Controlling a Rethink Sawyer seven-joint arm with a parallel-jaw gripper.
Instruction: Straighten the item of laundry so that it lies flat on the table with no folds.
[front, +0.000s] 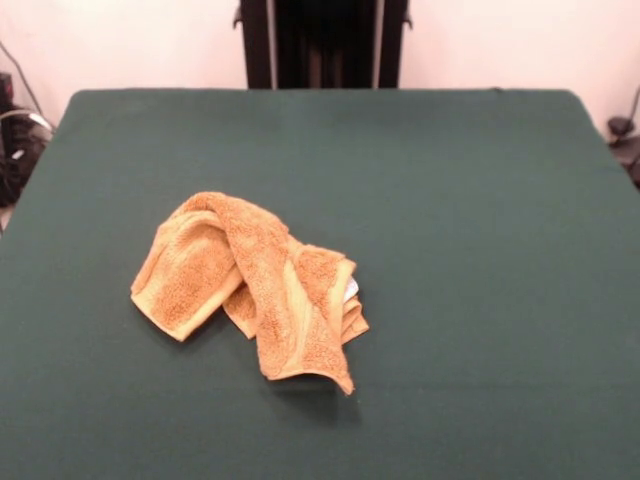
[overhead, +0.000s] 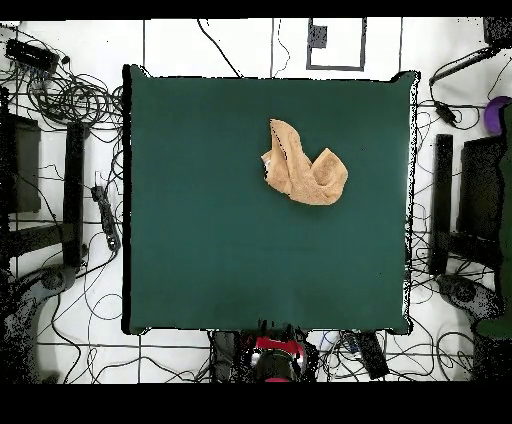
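The orange-tan terry towel (front: 250, 285) lies crumpled and folded over itself on the dark green table (front: 480, 200), left of centre in the front view. A thick fold runs diagonally across it and lighter woven bands show along its edges. A small white tag (front: 351, 291) peeks out at its right side. In the overhead view the towel (overhead: 303, 165) sits in the upper right part of the table (overhead: 200, 220). The gripper is not in view; only the robot's base (overhead: 272, 358) shows at the bottom edge of the overhead view.
The black pedestal (front: 322, 42) stands behind the table's far edge. Cables and dark equipment (overhead: 70, 150) lie on the floor on both sides of the table. Green cloth surrounds the towel on all sides.
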